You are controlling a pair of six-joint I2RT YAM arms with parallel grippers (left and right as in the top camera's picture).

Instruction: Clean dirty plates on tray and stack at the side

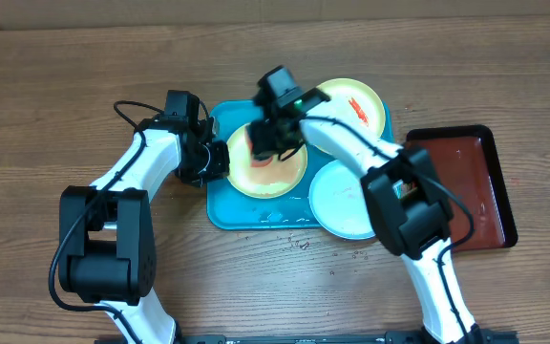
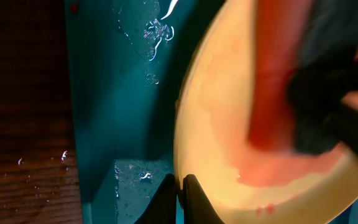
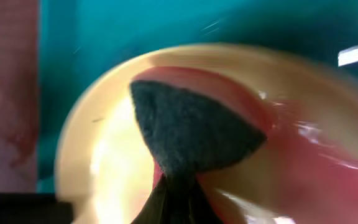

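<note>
The yellow plate (image 1: pixel 280 174) lay on the left half of the tray (image 1: pixel 225 205), and both claws were at it. The left claw (image 1: pixel 216 161) reached in from the left and was closed on the plate's left rim. In the left wrist view its fingers (image 2: pixel 194 200) pinched the edge with almost no gap. The right claw (image 1: pixel 270 143) stood over the far half of the plate, closed on a sponge (image 3: pixel 191 127) whose red face pressed on the plate directly under it. Pink smear showed around the sponge, so I judge the scrubbing was not finished. The sponge had room toward the near rim and the right, but on the left the other claw was close. A white plate (image 1: pixel 342 196) overlapped the tray's right edge, and a sauced plate (image 1: pixel 356 105) sat at its far right corner. A red tray (image 1: pixel 466 182) took the right side. The bare surface (image 1: pixel 65 96) for stacking was widest on the left, nearer the left arm.
</note>
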